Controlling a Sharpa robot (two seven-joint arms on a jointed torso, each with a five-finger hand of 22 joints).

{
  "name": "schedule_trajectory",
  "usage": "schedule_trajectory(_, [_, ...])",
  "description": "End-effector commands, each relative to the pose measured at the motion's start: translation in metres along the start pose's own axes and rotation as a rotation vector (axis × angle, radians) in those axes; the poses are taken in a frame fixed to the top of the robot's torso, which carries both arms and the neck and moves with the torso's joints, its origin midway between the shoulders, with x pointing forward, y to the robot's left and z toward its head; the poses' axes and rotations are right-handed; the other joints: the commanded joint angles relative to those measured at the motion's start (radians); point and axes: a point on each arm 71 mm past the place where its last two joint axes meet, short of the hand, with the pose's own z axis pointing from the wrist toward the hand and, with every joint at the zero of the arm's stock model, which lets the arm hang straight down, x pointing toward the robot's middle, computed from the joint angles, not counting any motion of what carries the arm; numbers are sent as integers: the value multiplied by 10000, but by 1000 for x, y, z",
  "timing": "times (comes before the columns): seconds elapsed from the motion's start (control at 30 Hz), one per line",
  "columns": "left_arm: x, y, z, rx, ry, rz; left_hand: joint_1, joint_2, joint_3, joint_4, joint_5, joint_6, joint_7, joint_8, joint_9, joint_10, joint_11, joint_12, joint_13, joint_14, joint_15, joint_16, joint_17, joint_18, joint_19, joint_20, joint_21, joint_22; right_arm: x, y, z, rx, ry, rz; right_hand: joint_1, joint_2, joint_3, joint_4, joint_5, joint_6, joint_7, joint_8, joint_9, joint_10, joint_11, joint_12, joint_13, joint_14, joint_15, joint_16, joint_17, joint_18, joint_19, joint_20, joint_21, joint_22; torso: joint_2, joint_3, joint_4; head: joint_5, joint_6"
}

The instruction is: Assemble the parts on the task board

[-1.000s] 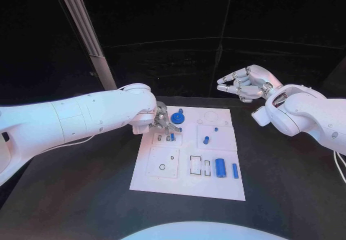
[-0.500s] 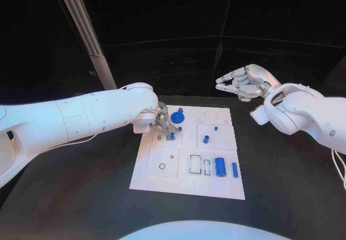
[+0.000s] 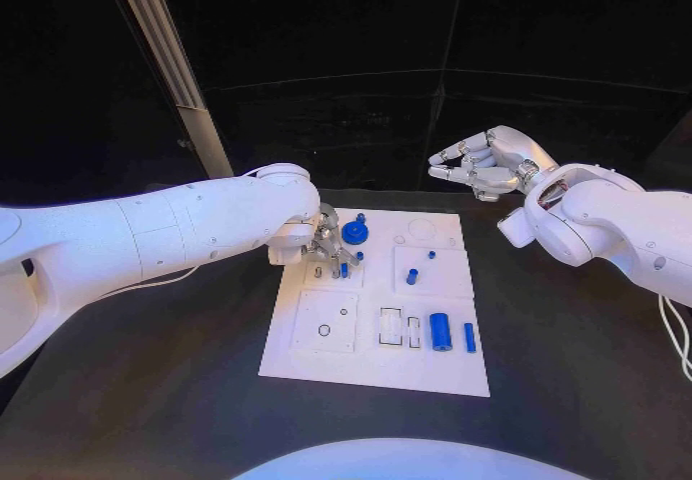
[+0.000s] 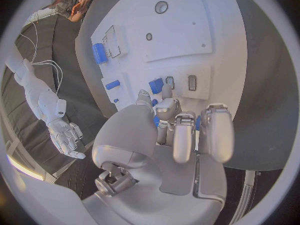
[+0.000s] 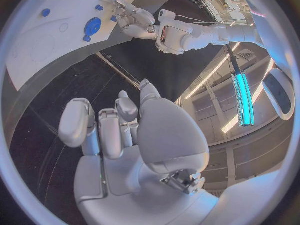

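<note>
The white task board [image 3: 372,368] lies mid-table. My left hand [image 3: 329,246] hangs over its far-left corner, fingers pointing down. In the left wrist view its thumb and a fingertip [image 4: 165,91] hang above a small blue part [image 4: 156,85] beside two narrow slots [image 4: 192,82]; the same small blue part [image 3: 343,269] sits under the fingers in the head view. A round blue piece [image 3: 355,235] stands just beyond that hand. My right hand [image 3: 482,166] is raised above the table's far edge, fingers curled in on nothing [image 5: 119,127].
Two small blue pegs [image 3: 413,276] stand in the board's right middle panel. A thick blue cylinder [image 3: 440,334] and a thin blue bar [image 3: 469,338] lie near the board's front right, next to rectangular slots [image 3: 392,328]. A metal post [image 3: 180,85] rises at the back left.
My right hand's fingers have stayed curled in and the hand has barely moved. The left hand has barely shifted over the small blue part.
</note>
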Motion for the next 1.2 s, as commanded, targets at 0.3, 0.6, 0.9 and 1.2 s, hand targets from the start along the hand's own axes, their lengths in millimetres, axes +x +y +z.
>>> schedule_trajectory(0.3, [1,0,1,-89,162,204,106,6,94,0,17,-71,-28,49,22,-34,6,48,30,1040,-19,31,2632,-78,137,7,37,12,2,2,2,-82,142,8,106,31,-92,2,107,-36,-48,27,6,-84,0,-52,-16,575,19,-36,662,122,-13,-37,-38,-13,4,3,4,-32,-41])
schedule_trajectory(0.6, [1,-3,1,-39,140,198,188,38,169,-21,18,-108,-27,83,65,-38,6,49,35,1040,-19,31,2632,-79,135,8,46,26,3,3,3,-98,186,-6,112,39,-98,3,130,-36,-48,28,6,-83,0,-51,-16,575,18,-40,657,123,-14,-38,-42,-17,2,3,3,-29,-55])
schedule_trajectory(0.9, [3,-6,2,212,416,181,1125,179,891,-593,20,-316,-31,174,231,-113,-6,-29,-9,1040,-30,31,2632,-79,107,-2,67,68,5,4,5,-173,325,-253,132,68,-122,9,220,-35,-49,30,7,-79,-2,-52,-20,578,16,-43,660,123,-10,-40,-49,-23,1,6,10,-27,-96])
schedule_trajectory(1.2, [3,-7,2,266,448,141,1507,227,1320,-885,25,-401,-51,142,267,-159,-25,-101,-50,1040,-40,31,2632,-76,88,-5,69,79,6,4,5,-183,390,-295,136,73,-127,10,241,-35,-49,30,7,-80,-2,-55,-23,578,16,-46,657,123,-7,-41,-48,-19,2,8,6,-28,-107])
